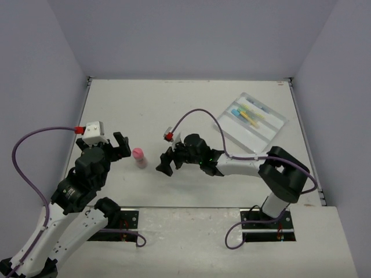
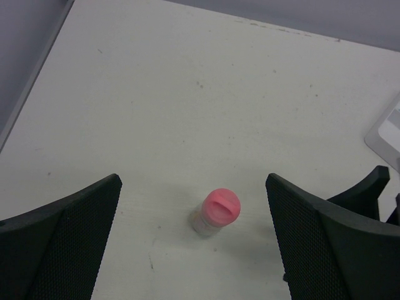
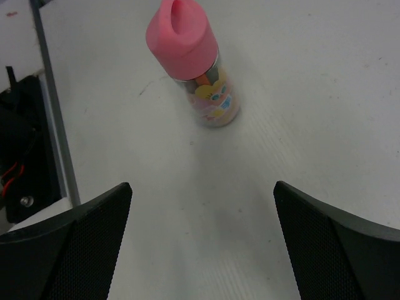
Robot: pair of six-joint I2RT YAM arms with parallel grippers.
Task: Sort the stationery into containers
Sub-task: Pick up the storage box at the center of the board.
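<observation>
A stubby pink-capped cylinder (image 1: 139,156) stands upright on the white table between my two grippers. My left gripper (image 1: 119,146) is open just left of it. In the left wrist view the cylinder (image 2: 215,212) sits between the spread fingers, touching neither, and the gripper (image 2: 192,187) is empty. My right gripper (image 1: 163,162) is open and empty to the cylinder's right. In the right wrist view the cylinder (image 3: 197,69) stands ahead of that gripper (image 3: 201,187). The clear three-compartment tray (image 1: 246,138) lies at the back right, holding a yellow marker (image 1: 250,119), a light-blue stick (image 1: 236,112) and thin pens.
A corner of the tray (image 2: 387,134) and one right-gripper finger (image 2: 369,190) show at the right edge of the left wrist view. Grey walls close in the table on three sides. The left arm's base plate (image 3: 25,162) shows in the right wrist view.
</observation>
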